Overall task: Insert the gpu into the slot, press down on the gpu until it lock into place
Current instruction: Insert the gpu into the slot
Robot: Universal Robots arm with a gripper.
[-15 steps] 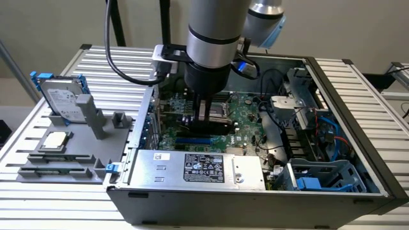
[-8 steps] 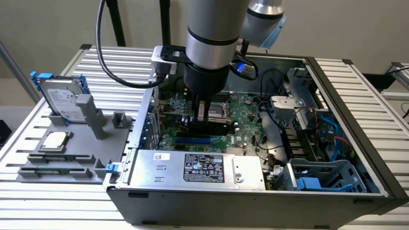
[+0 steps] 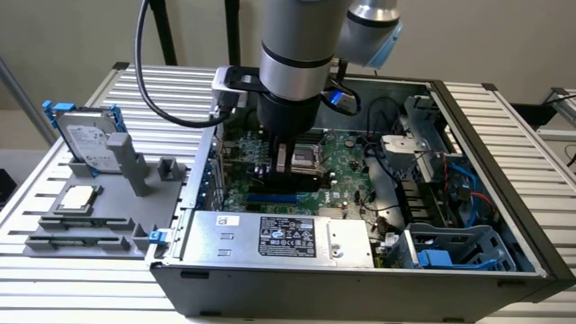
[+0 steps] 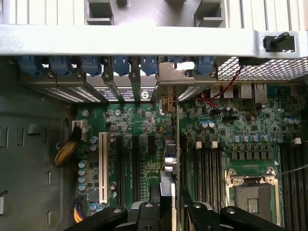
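My gripper (image 3: 290,170) reaches down into the open computer case (image 3: 468,202), over the green motherboard (image 3: 347,152). It is shut on the gpu (image 3: 293,181), a thin black card held upright between the fingers. In the wrist view the gpu (image 4: 169,163) shows edge-on, running from its metal bracket (image 4: 175,73) at the case's rear wall back to my gripper (image 4: 169,204). The slot (image 3: 272,200), a bright-blue strip, lies just in front of the card on the side nearer the power supply. I cannot tell whether the card's edge touches it.
A silver power-supply box (image 3: 279,236) fills the case's near side. A white slot (image 4: 102,166) and black slots (image 4: 135,166) flank the card, with the CPU socket (image 4: 252,197) beside them. A hard drive (image 3: 85,138) with blue clips rests on a grey fixture at the exterior view's left.
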